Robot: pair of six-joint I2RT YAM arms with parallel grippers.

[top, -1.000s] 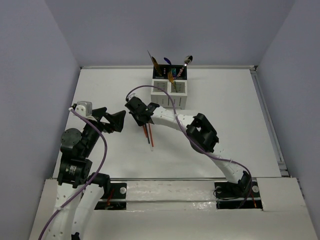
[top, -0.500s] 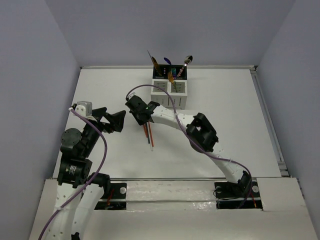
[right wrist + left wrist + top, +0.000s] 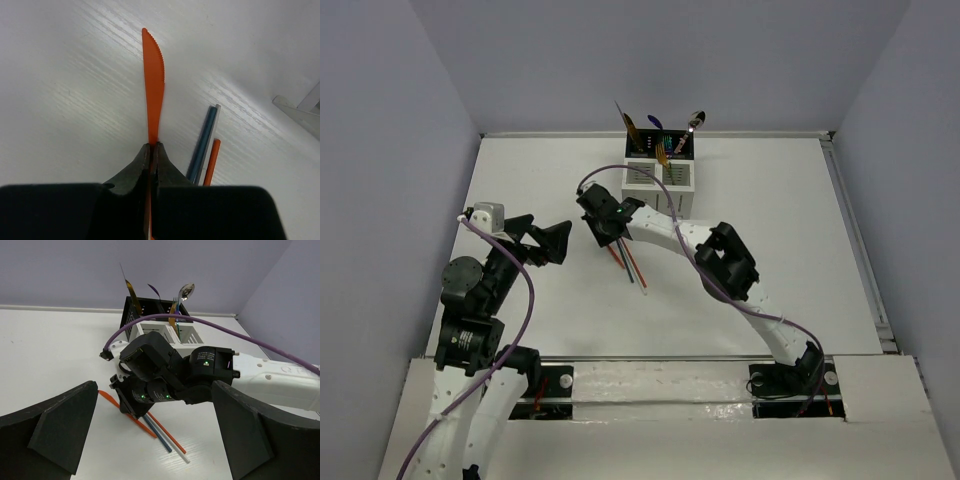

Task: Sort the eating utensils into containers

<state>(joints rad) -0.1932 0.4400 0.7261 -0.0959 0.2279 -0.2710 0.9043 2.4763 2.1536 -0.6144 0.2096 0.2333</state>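
My right gripper is shut on an orange serrated knife, held low over the table with the blade pointing away from the wrist camera. A blue chopstick, a white one and an orange one lie side by side on the table just right of the knife. The white slatted caddy stands at the back with a gold utensil, a purple one and a silver spoon standing in it. My left gripper is open and empty, left of the right gripper.
The right arm's purple cable arcs over the table between the gripper and the caddy. The white table ends at a back wall and a raised rail on the right.
My right gripper has turned and shifted slightly toward the caddy with the knife. The chopsticks below it now lie slanted toward the lower right instead of pointing straight down.
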